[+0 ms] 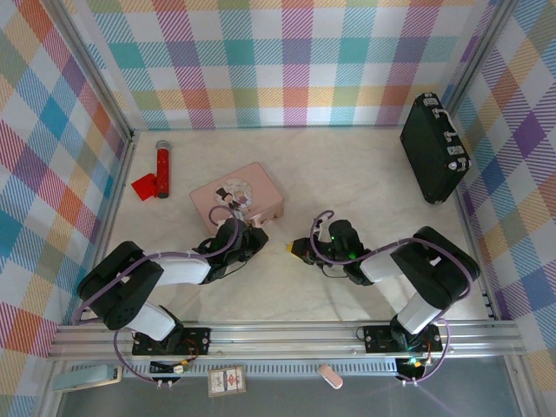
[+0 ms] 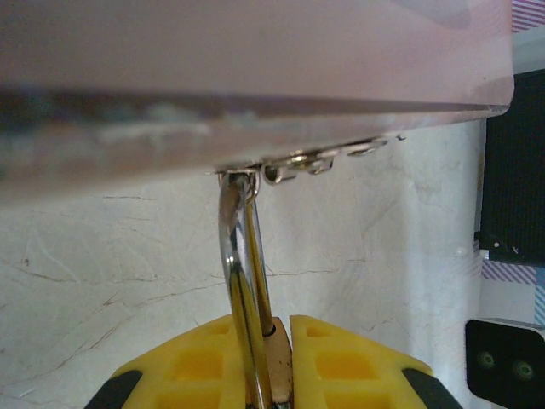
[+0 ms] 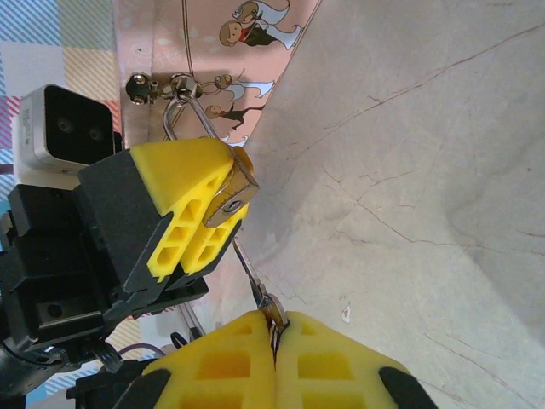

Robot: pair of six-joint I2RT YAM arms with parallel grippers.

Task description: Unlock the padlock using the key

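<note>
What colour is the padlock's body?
Brass gold; the padlock shows best in the right wrist view.

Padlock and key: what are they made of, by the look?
The padlock body looks like brass: dull gold with a soft sheen. Its shackle is bright polished metal, likely steel, showing mirror-like highlights. The key is thin silvery metal, perhaps steel or nickel-plated; it is too small to tell more.

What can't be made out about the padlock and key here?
- Left wrist: padlock body mostly hidden by left gripper fingers; pink tin blurred.
- Right wrist: key head buried in right gripper; tip's seating unclear.
- Top external: both too small.
</note>
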